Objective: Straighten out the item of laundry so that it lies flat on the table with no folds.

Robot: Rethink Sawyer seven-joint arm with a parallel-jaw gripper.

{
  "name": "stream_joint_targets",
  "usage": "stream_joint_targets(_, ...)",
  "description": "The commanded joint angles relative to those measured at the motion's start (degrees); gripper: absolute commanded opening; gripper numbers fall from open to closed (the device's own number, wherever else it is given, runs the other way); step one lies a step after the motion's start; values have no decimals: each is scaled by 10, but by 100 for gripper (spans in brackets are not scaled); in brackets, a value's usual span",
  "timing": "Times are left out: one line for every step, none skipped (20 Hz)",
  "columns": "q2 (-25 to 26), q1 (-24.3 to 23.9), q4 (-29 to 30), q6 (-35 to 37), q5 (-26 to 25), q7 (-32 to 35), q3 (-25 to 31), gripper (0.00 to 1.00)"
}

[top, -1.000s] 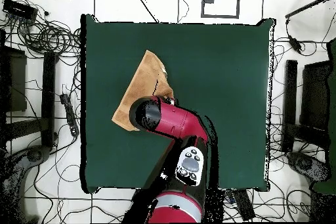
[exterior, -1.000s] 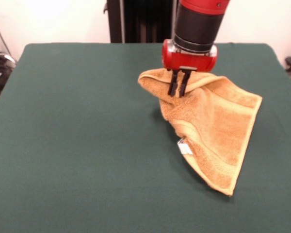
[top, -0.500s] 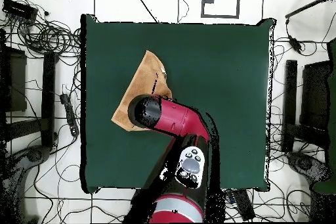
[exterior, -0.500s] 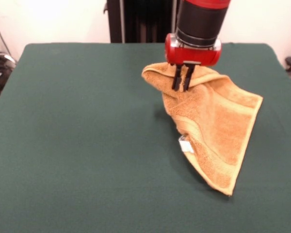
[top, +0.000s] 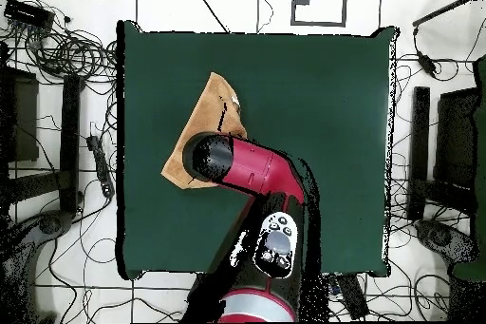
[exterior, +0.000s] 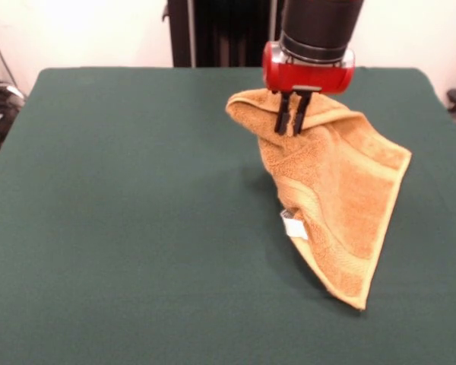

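The item of laundry (exterior: 336, 194) is an orange-yellow terry towel, folded into a rough triangle. Its upper corner is lifted off the table (exterior: 129, 213) and the lower part trails down to a point near the front right. A small white tag (exterior: 292, 226) hangs at its left edge. My gripper (exterior: 292, 125) is shut on the towel's raised top fold, under the red wrist. In the overhead view the towel (top: 204, 116) lies at the table's left side, partly hidden by the arm (top: 249, 170); the gripper itself is hidden there.
Dark green cloth covers the table (top: 313, 130), with wide open cloth to the right of the towel in the overhead view. Cables and dark equipment (top: 57, 49) surround the table on the floor.
The gripper has risen and drifted a little right in the front view, lifting the towel's pinched fold higher. The towel's lower point stays on the table.
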Motion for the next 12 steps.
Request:
stream_joint_targets(5, 6, -4, 48, 21, 155, 26, 0)
stream_joint_targets(2, 6, 3, 43, 20, 154, 26, 0)
stream_joint_targets(3, 6, 4, 41, 20, 155, 26, 0)
stream_joint_targets(2, 7, 7, 38, 19, 154, 26, 0)
stream_joint_targets(3, 7, 8, 35, 19, 155, 26, 0)
stream_joint_targets(4, 6, 10, 31, 19, 154, 27, 0)
stream_joint_targets(5, 5, 11, 27, 19, 154, 28, 0)
stream_joint_targets(7, 4, 10, 26, 19, 153, 29, 0)
stream_joint_targets(10, 3, 10, 20, 18, 151, 31, 0)
stream_joint_targets(14, 2, 10, 14, 18, 150, 33, 0)
stream_joint_targets(19, 0, 13, 1, 17, 149, 36, 0)
stream_joint_targets(26, -4, 15, -14, 17, 148, 41, 0)
